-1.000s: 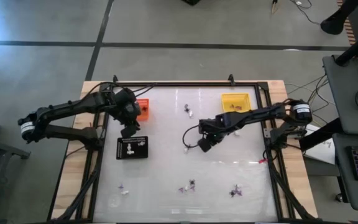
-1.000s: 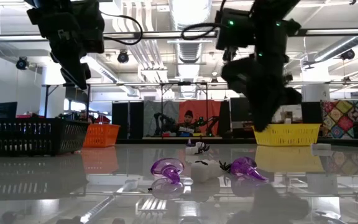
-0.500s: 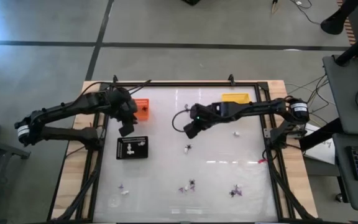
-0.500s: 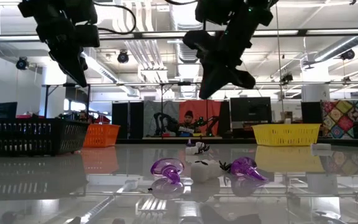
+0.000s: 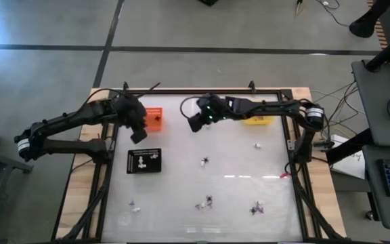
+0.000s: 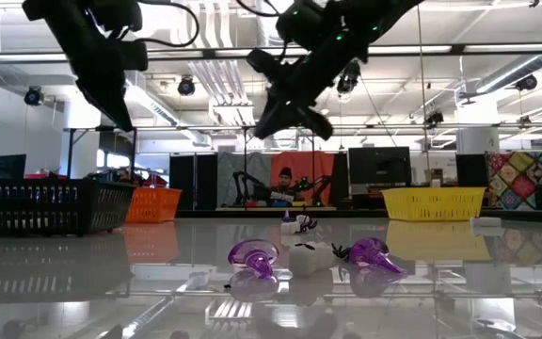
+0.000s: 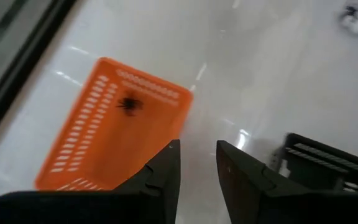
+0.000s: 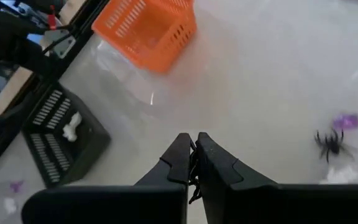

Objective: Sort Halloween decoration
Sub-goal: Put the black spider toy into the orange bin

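Many tiny trinkets lie scattered over the glossy white table (image 5: 235,156): a black spider (image 5: 205,161) near the middle, a white piece (image 5: 256,145) toward the yellow tray (image 5: 257,119), a loose cluster of purple, black and white bits (image 5: 208,202) along the near edge, and in the low view two purple pieces (image 6: 252,254) flanking a white one (image 6: 304,257). One spider (image 7: 128,104) already sits in the orange tray (image 7: 92,146), and white pieces (image 8: 72,125) rest in the black tray (image 8: 64,140). The right gripper (image 8: 192,155) hangs over the far middle of the table with its fingers pressed together on something thin and dark — probably a spider's legs, though too small to be sure. The left gripper (image 7: 197,168) hovers just beside the orange tray, its fingers standing a little apart with nothing between them. These decorations look featherlight and likely plastic; the spiders' legs seem thin and springy, the purple pieces smooth and rounded. On so slick a surface they would probably skid from a sideways nudge — so a straight descent, pinching the body rather than a leg, seems the safer hold.
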